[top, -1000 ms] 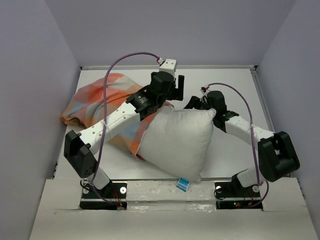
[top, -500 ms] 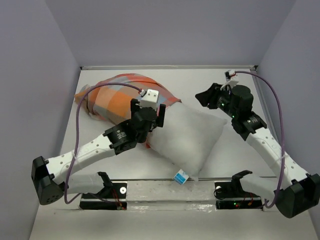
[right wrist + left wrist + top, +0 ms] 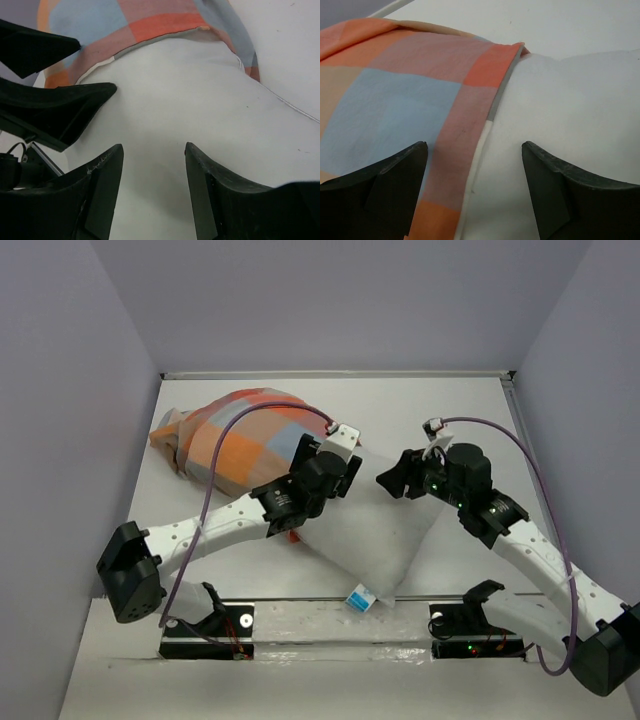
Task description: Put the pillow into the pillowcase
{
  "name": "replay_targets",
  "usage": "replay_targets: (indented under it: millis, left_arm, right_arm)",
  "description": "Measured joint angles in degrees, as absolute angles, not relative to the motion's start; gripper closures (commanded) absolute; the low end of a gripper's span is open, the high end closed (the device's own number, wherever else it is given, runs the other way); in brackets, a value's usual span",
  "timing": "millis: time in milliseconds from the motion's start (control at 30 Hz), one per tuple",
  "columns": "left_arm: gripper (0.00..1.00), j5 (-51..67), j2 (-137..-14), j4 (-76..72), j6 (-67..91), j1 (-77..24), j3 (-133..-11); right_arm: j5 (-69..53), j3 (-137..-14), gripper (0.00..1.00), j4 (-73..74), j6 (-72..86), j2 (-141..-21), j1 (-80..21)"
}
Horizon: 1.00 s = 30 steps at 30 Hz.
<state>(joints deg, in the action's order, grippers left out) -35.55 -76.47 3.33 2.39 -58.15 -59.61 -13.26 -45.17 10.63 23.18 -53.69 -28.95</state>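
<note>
pillow (image 3: 390,530) soft, squishy; pillowcase (image 3: 240,440) thin, floppy, so grab its open edge; left pincer (image 3: 474,145) apart over that edge, right pincer (image 3: 152,146) apart too, nothing held

No readable text; the tag (image 3: 361,598) on the pillow (image 3: 385,528) is too small.

- White desk (image 3: 480,420) — matte, evenly lit, with soft shadows.
- Pale lilac on three sides: back wall (image 3: 330,300), left wall (image 3: 60,440), right wall (image 3: 590,390).
- Thin metal strip (image 3: 420,374) along the desk's far edge.
</note>
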Motion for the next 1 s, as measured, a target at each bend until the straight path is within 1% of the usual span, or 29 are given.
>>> replay_targets:
  millis: [67,133,167,200,333,433,500,567,600,633,667,733,800,833,867,900,933,1000]
  left_arm:
    - [0.16,-35.4,-78.6,2.6,1.3,-57.6,-60.3]
    - [0.22,-35.2,-81.4,2.2,-0.1,-56.6,-60.8]
    - [0.28,-35.3,-82.1,1.9,-0.6,-56.2,-60.9]
    - [0.3,-35.6,-83.0,1.4,-1.3,-55.9,-61.0]
    - [0.41,-39.1,-85.6,-0.7,-3.9,-55.7,-63.0]
    - [0.48,-41.9,-86.7,-2.7,-6.2,-55.5,-64.9]
    - [0.61,-42.8,-87.1,-3.9,-7.3,-55.2,-66.2]
    - [0.76,-43.2,-87.9,-4.9,-8.3,-54.5,-67.9]
    - [0.9,-43.5,-88.5,-5.7,-9.1,-54.0,-69.0]
    - [0.97,-43.6,-88.9,-6.0,-9.2,-53.8,-69.3]
    - [1.0,-43.4,-89.2,-6.4,-9.5,-53.4,-69.4]
    - [1.0,-42.8,-89.4,-6.2,-9.6,-52.9,-69.4]
    - [1.0,-41.2,-89.4,-6.0,-9.0,-52.6,-69.4]
    - [1.0,-39.8,-89.2,-5.8,-8.2,-52.5,-69.4]
    - [1.0,-38.2,-89.0,-5.4,-7.3,-52.5,-69.4]
    - [1.0,-36.6,-88.7,-5.0,-6.2,-52.5,-69.4]
    - [1.0,-34.7,-88.0,-4.3,-4.9,-52.5,-69.4]
    - [1.0,-30.4,-85.9,-2.6,-1.7,-52.6,-69.4]
  right_arm:
    - [-13.3,-44.8,0.39,10.9,23.0,-53.5,-29.4]
    - [-13.2,-44.2,0.36,11.0,22.7,-53.3,-29.7]
    - [-13.1,-44.1,0.32,11.1,22.7,-53.2,-29.7]
    - [-13.1,-44.0,0.3,11.2,22.5,-53.2,-29.7]
    - [-11.8,-44.0,0.18,11.2,21.6,-53.6,-29.7]
    - [-9.7,-44.0,0.14,11.1,20.3,-55.3,-29.7]
    - [-7.7,-44.1,0.12,11.1,19.1,-57.5,-29.7]
    - [-6.6,-44.5,0.12,11.1,18.0,-60.0,-29.7]
    - [-6.7,-44.8,0.12,11.0,17.6,-61.0,-29.7]
    - [-7.2,-45.2,0.12,10.9,17.2,-62.6,-29.8]
    - [-7.6,-45.3,0.11,10.5,17.0,-63.5,-29.8]
    - [-10.2,-45.3,0.14,9.0,16.6,-65.1,-30.2]
    - [-13.4,-45.3,0.3,7.2,16.4,-66.4,-30.8]
    - [-15.1,-45.3,0.42,6.3,16.3,-67.0,-31.2]
    - [-17.4,-45.3,0.75,4.8,16.3,-68.2,-32.1]
    - [-19.0,-45.3,0.89,3.7,16.3,-69.4,-32.9]
    - [-21.3,-45.3,1.0,1.8,16.4,-70.9,-33.9]
    - [-25.8,-45.3,1.0,-2.3,18.8,-73.9,-35.2]
